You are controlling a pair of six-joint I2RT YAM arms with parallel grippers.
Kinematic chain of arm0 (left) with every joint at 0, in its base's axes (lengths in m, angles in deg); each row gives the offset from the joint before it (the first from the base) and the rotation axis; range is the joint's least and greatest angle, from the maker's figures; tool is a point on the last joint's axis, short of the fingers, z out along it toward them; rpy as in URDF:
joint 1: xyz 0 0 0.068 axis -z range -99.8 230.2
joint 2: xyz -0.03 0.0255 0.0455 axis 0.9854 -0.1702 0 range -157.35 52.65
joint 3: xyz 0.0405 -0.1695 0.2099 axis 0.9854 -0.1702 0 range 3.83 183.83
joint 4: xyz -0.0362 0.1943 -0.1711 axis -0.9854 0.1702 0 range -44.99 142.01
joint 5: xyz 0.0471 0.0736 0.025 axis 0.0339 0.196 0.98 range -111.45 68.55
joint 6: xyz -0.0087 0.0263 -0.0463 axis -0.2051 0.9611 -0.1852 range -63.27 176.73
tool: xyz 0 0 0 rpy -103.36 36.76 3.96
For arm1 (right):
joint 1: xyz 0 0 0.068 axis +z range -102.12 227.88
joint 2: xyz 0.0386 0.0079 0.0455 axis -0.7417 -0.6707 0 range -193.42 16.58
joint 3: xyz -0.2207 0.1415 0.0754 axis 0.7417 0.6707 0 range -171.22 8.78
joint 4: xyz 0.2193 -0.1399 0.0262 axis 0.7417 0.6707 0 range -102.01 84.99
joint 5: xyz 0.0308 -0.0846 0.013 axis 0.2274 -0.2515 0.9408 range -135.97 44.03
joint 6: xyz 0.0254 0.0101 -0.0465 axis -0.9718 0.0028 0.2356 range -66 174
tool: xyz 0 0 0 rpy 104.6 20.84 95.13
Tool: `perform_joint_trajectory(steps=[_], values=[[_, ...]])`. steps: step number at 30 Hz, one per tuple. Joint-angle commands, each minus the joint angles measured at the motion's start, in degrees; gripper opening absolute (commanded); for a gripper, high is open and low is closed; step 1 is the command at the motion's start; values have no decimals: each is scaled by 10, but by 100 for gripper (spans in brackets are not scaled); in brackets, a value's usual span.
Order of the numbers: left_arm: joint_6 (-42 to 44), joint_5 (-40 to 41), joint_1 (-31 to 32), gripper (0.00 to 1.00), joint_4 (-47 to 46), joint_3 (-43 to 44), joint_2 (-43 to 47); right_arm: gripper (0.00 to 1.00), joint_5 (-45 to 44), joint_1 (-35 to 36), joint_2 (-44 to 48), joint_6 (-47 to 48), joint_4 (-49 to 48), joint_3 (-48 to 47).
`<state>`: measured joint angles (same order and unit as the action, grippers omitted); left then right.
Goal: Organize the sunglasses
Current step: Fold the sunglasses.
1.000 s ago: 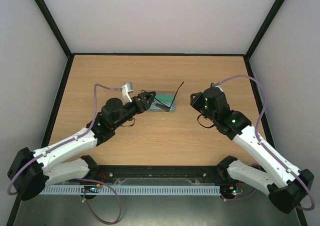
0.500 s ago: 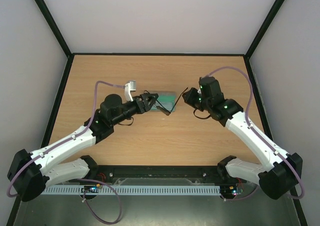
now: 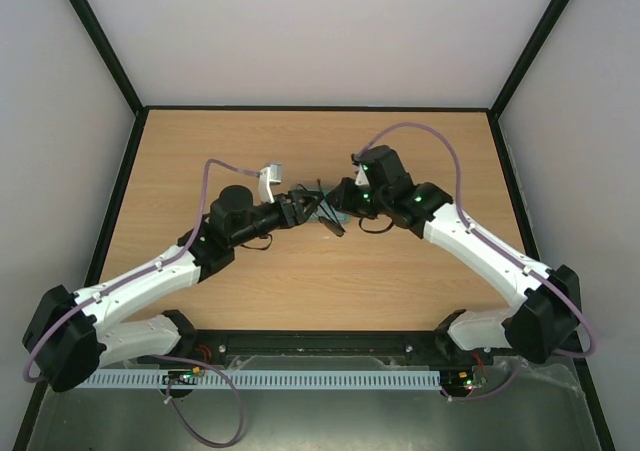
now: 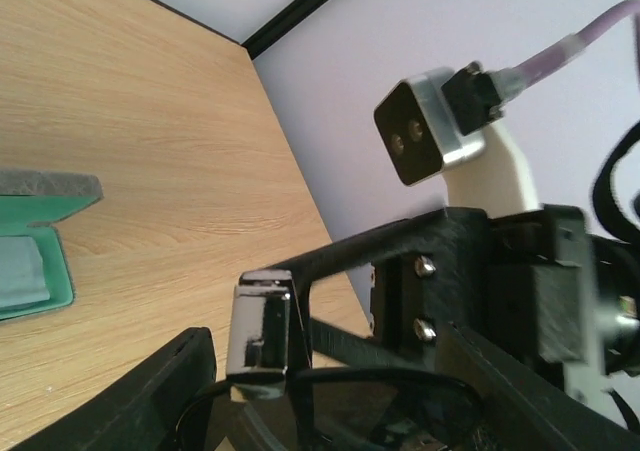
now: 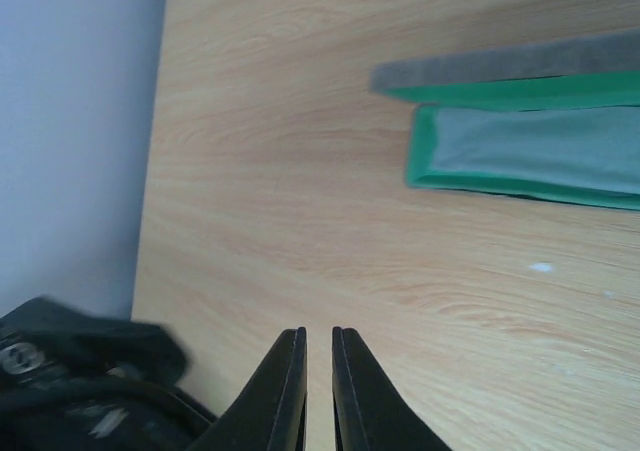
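Note:
My left gripper (image 3: pixel 302 207) is shut on the sunglasses (image 3: pixel 322 211), holding them above the table by the open case. In the left wrist view a dark lens (image 4: pixel 400 411) and a shiny metal hinge piece (image 4: pixel 262 331) sit between its fingers. My right gripper (image 3: pixel 345 196) is right next to the sunglasses, on their right. In the right wrist view its fingers (image 5: pixel 288 371) are almost together with nothing between them. The grey case with green lining (image 5: pixel 520 86) lies open with the light blue cloth (image 5: pixel 540 151) inside. It also shows in the left wrist view (image 4: pixel 30 271).
Both grippers meet over the middle of the wooden table (image 3: pixel 200 161), covering most of the case in the top view. The right wrist camera (image 4: pixel 430 131) is close in front of my left gripper. Black frame rails (image 3: pixel 135 171) and grey walls bound the table.
My right arm has swung left and forward until its gripper is at the sunglasses. My left gripper has shifted a little right with the sunglasses.

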<state>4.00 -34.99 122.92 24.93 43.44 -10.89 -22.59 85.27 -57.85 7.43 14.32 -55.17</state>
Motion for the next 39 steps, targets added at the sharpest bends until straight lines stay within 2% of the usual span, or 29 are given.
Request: perform_joint_trajectory(steps=[1,9,12,16,22,26,29,31,34,37,39], values=[[6,-20,-4,62,-27,28,-9,11,9,37,-16,26,5,-49],[12,-44,-7,62,-22,35,-15,11,18,52,-18,58,32,-46],[15,-62,-13,62,-22,36,-16,14,-9,50,-6,63,41,-35],[24,-107,-30,62,-14,35,-10,17,-6,5,21,64,38,-11],[37,-206,-64,63,0,32,3,31,49,-83,73,98,30,11],[36,-262,-90,63,13,24,24,52,113,-99,107,141,3,34],[23,-295,-114,63,15,13,45,69,184,-101,143,153,-37,85],[17,-316,-125,63,19,8,56,74,257,-101,163,144,-86,125],[9,-343,-132,63,23,5,67,75,395,-101,204,57,-241,210],[1,-364,-133,63,20,2,71,75,452,-101,225,-66,-392,260],[-5,-383,-133,63,15,-3,71,74,467,-99,216,-94,-431,257]])
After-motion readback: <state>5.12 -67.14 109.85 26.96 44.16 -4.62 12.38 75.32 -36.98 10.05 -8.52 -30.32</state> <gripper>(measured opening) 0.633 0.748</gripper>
